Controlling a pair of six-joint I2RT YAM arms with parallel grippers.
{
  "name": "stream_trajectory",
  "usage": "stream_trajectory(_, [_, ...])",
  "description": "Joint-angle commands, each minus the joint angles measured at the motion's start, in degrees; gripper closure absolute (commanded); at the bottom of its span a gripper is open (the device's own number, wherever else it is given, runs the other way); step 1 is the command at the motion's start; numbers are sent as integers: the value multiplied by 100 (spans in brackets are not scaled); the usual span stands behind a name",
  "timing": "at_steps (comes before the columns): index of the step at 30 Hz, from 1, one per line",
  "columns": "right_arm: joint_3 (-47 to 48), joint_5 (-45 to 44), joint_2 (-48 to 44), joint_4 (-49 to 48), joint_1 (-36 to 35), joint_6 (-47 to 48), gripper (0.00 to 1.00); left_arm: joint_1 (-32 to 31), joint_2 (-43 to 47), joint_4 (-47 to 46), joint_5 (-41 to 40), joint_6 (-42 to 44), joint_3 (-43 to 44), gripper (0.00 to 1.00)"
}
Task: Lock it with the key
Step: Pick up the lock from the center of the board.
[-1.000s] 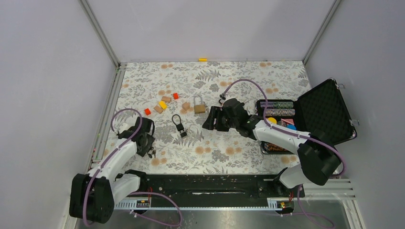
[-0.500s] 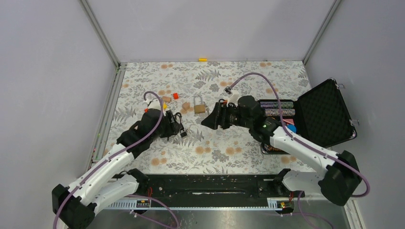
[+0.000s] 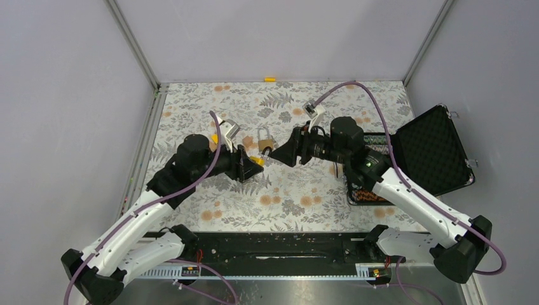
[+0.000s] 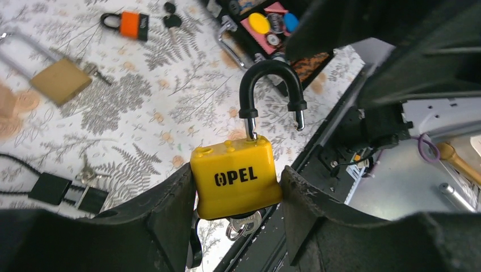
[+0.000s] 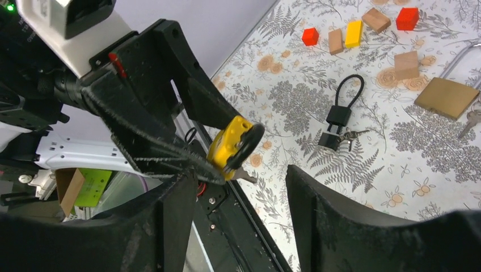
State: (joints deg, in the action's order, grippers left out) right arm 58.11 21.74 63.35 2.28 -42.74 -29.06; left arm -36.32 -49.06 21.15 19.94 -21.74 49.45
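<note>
1. The yellow OPEL padlock (image 4: 235,175) is gripped by its body between the fingers of the left hand (image 4: 237,190) and is held up off the floral worktop (image 3: 305,203).
2. Its black shackle (image 4: 270,63) is seen standing open, with one leg free of the body. A bunch of keys (image 4: 243,225) is seen at the underside.
3. The right hand (image 5: 241,198) is held with its jaws apart and nothing is gripped. The yellow padlock lies just ahead of its fingertips, apart from them, and the two hands are pointed at each other.
4. A brass padlock (image 3: 265,138) is seen lying on the worktop just beyond the two hands, and a black cable lock (image 5: 339,117) lies near it.
</note>
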Motion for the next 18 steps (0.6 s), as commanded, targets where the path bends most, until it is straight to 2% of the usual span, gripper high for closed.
stream_trajectory(1, [469,406,253,422,22,143,37,-13,195,-621,842,458,432,100])
stream_trajectory(6, [553,661,397,339,26,72,41,-16,149,-566,1007,558,510,100])
stream_trajectory(10, [658,849,566,444,27,91,53,-16,155,-545,1192,586,582,100])
stream_trajectory(18, [682,1074,628,408,20,-138,95,-16,118,-242,1595,732,778,100])
